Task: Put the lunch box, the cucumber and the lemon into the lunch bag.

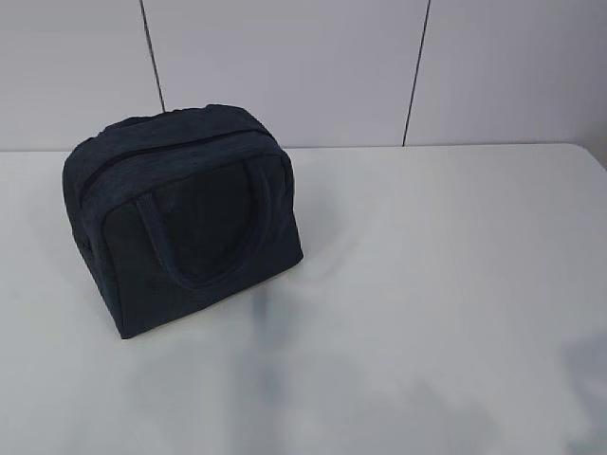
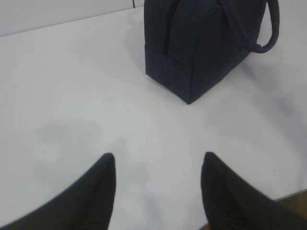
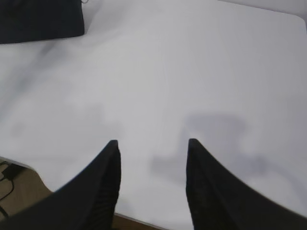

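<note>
The dark navy lunch bag stands on the white table at the left, its zipper shut and one loop handle lying against its front. It also shows in the left wrist view and as a corner in the right wrist view. The lunch box, the cucumber and the lemon are out of view. My left gripper is open and empty above the bare table, short of the bag. My right gripper is open and empty over the table's near edge. Neither gripper shows in the exterior view.
A pale panelled wall rises behind the table. The table's near edge and the floor with a cable show at the lower left of the right wrist view.
</note>
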